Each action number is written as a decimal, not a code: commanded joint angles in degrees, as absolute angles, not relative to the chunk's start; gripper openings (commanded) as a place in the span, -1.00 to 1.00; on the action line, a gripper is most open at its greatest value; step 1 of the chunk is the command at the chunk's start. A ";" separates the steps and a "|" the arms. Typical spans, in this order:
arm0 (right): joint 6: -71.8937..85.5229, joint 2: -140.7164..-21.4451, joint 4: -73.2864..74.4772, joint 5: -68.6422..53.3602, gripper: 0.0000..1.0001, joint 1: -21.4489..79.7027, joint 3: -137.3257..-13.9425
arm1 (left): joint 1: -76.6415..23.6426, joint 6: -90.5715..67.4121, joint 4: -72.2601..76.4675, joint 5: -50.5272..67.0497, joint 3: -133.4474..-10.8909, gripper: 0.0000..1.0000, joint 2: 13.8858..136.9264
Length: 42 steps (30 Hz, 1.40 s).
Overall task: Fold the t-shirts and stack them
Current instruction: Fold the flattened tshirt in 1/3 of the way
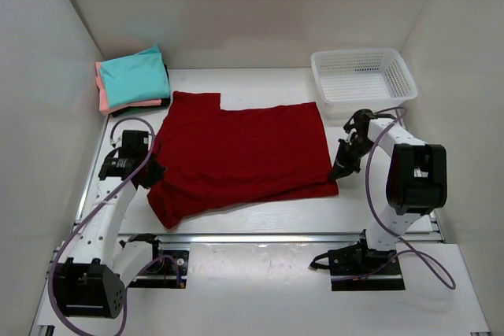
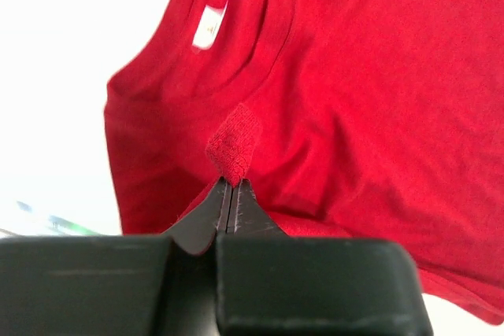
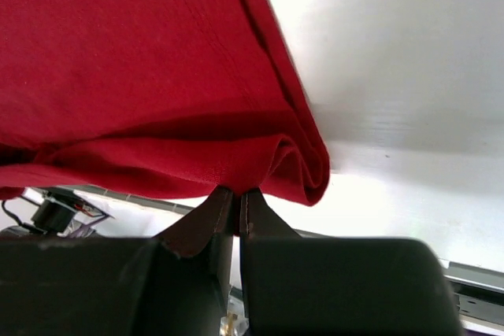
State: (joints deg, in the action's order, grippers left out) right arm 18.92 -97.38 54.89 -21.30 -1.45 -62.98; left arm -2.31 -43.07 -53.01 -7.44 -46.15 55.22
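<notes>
Top view: the red t-shirt (image 1: 244,155) lies spread mid-surface (image 1: 268,219), with the folded t-shirts (image 1: 132,78) stacked in the far left corner. Left wrist: the left gripper (image 2: 231,186) is pinched tight on a little tuck of red fabric below the collar. Right wrist: the right gripper (image 3: 236,194) is clamped on the shirt's bunched edge.

Bright, diffuse light; white table (image 2: 55,53) overexposed in wrist views; dark red t-shirt (image 1: 236,155) casts soft shadows.
</notes>
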 commanded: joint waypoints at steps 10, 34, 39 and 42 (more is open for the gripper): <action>18.72 -102.39 56.52 -24.34 -1.00 -0.09 -70.31 | 0.00 -36.21 -40.09 -10.55 -54.49 -0.75 66.97; 19.16 -91.49 39.99 -23.91 0.98 8.26 -62.23 | -6.85 -38.84 -51.40 -6.77 -41.49 0.55 58.28; 19.95 -89.39 37.71 -23.64 0.98 10.81 -59.95 | -8.70 -38.58 -55.45 -7.64 -37.89 0.61 58.62; 20.30 -87.98 35.61 -23.21 0.98 10.98 -57.13 | -9.40 -39.19 -55.55 -9.58 -36.04 0.61 58.97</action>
